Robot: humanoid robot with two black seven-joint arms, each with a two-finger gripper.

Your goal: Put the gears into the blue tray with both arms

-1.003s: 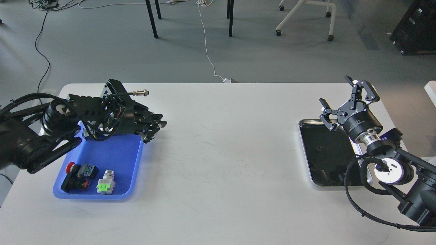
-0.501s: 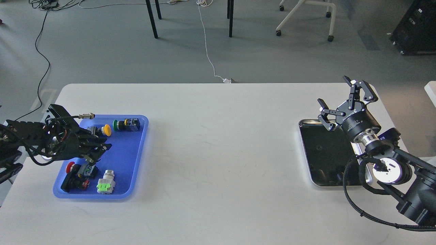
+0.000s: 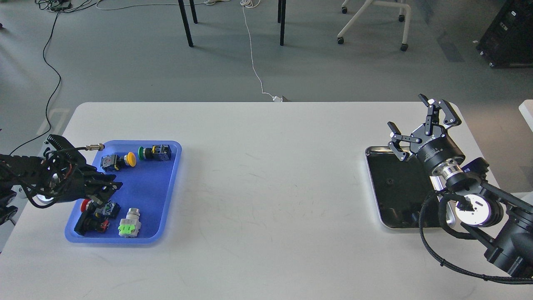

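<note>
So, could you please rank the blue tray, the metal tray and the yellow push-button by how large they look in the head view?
1. Blue tray, largest.
2. Metal tray, somewhat smaller, though the right arm hides part of it.
3. Yellow push-button, by far the smallest.

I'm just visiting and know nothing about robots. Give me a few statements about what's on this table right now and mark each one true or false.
1. The blue tray sits on the robot's left side of the table. True.
2. The right gripper has its fingers spread open. True.
3. The metal tray is full of coloured push-buttons. False: the push-buttons lie in the blue tray; only one small dark speck, too small to identify, shows in the metal tray.
4. The yellow push-button lies on the bare table. False: it lies inside the blue tray.
5. The left gripper hangs over the metal tray. False: it is at the blue tray's left edge.
</note>
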